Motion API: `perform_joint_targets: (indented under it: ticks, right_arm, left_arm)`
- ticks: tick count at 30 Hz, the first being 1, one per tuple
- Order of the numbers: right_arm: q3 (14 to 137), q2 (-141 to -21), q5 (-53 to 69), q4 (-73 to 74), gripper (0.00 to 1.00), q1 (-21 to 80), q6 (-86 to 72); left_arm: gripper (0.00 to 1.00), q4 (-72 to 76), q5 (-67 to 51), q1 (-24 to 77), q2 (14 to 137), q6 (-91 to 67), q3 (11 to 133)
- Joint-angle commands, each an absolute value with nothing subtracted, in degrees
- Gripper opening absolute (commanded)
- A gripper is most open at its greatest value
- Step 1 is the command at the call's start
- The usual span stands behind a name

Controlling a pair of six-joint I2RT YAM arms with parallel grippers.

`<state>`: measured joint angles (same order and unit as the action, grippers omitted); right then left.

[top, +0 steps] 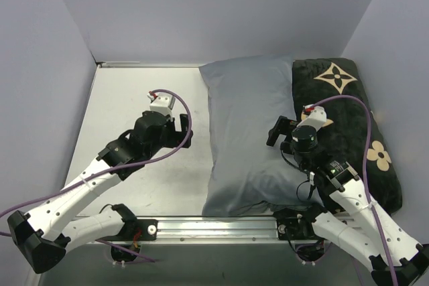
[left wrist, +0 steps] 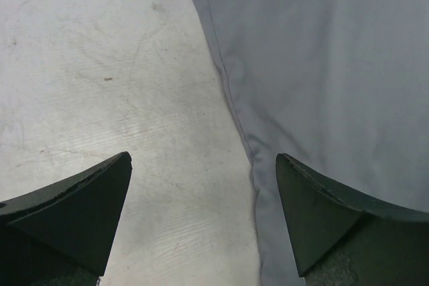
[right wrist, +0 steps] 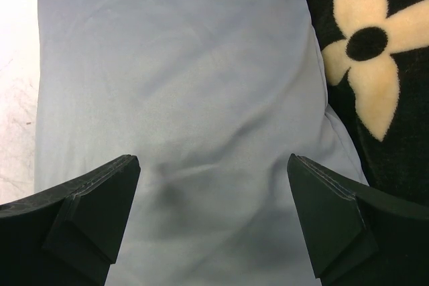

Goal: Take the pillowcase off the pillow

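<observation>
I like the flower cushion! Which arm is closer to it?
Right. The right end effector hovers over the pillowcase, just beside the cushion; the left end effector is at the pillowcase's far edge, over the table.

- Left arm [top: 87, 185]: bent at the elbow, reaching forward; left gripper [top: 186, 132] turned inward, jaws spread wide
- Right arm [top: 362, 212]: likewise bent; right gripper [top: 274, 132] turned inward, jaws spread wide
</observation>
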<state>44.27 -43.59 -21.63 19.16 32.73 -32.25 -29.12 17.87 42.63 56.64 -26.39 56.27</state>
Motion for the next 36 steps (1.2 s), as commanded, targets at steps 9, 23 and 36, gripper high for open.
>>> perform_joint_targets:
  ticks: [9, 23, 36]
  right_arm:
    - [45.44, -44.91, -21.36, 21.01, 1.00, 33.05, -31.20]
    - [48.16, -48.25, -17.84, 22.67, 1.00, 33.13, -30.85]
    - [48.87, -51.76, -16.00, 23.73, 1.00, 34.36, -30.76]
  left_arm:
    - [0.97, -19.88, 8.28, 41.05, 62.66, -26.63, 58.53]
    - [0.97, -7.39, -6.23, 32.97, 75.66, -29.53, 60.55]
    - [0.97, 5.87, -20.91, 31.64, 91.04, -31.81, 66.70]
